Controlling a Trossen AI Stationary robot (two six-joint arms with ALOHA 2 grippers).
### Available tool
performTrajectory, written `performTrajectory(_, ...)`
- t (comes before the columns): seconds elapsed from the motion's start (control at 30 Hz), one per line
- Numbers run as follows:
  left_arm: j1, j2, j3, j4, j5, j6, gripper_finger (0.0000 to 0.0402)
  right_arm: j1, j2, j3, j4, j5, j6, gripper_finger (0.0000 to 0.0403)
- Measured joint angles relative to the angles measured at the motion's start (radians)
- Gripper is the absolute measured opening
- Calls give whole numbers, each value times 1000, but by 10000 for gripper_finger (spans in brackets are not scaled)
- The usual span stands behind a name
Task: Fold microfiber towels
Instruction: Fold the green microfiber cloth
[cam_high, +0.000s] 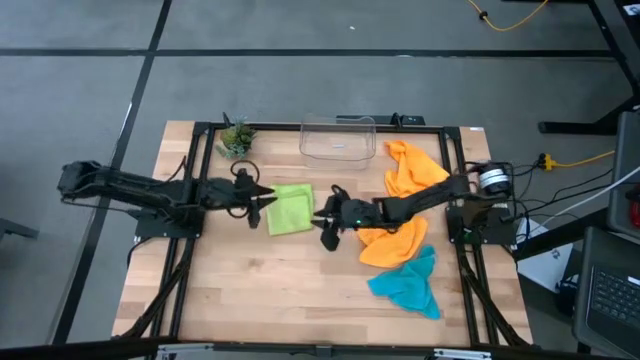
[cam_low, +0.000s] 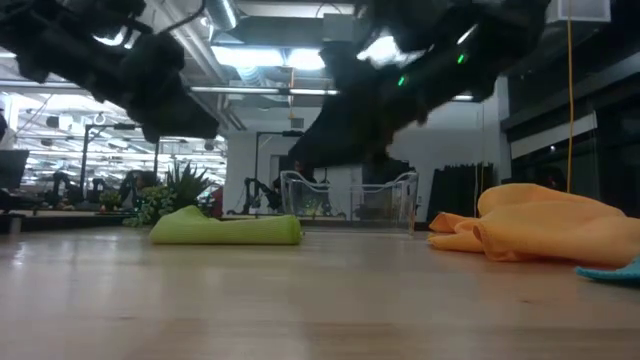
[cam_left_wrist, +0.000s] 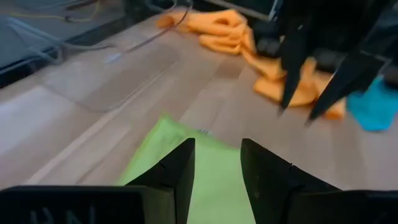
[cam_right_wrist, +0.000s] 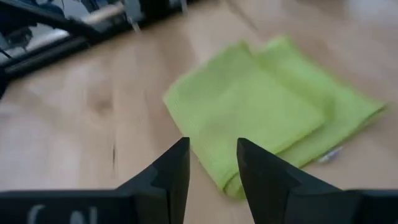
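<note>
**Two robot arms hover beside a folded green towel**

Seen from above, a lime green towel (cam_high: 290, 209) lies at the centre of a wooden table (cam_high: 260, 290), folded into a neat rectangle. The left gripper (cam_high: 262, 203) hangs at its left edge and the right gripper (cam_high: 327, 217) just off its right edge. In each wrist view the two dark fingers stand partly open with a narrow gap and nothing between them; neither holds cloth.

Right of centre, one orange towel lies crumpled, stretching from the upper right down under the right arm. A teal towel (cam_high: 408, 285) sits bunched at the lower right. A clear plastic bin (cam_high: 338, 138) stands at the top centre of the table, with a small potted plant (cam_high: 236, 137) to its left.

The towels look soft, light and limp, so they would likely sag and bunch when lifted. Corners or a free edge seem the best places to pinch, one gripper at each, keeping the cloth taut. Thin fabric lying flat on the wood may slip from a shallow grip.
</note>
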Motion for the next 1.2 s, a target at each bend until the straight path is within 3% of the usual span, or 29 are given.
performTrajectory(0.23,16,54,-2,-1,58,-38,121,-44,136,35,-19,-72,58,136)
performTrajectory(0.53,-6,55,-2,-6,58,-41,121,-54,150,39,-18,-111,56,136)
performTrajectory(0.87,-5,55,-2,-12,43,-40,121,-22,158,38,14,-242,-123,135)
performTrajectory(1.03,-6,55,-2,-40,53,-51,121,1,158,39,11,-231,-152,135)
performTrajectory(1.2,-21,55,-2,-159,165,-192,121,8,158,39,-1,-122,-123,135)
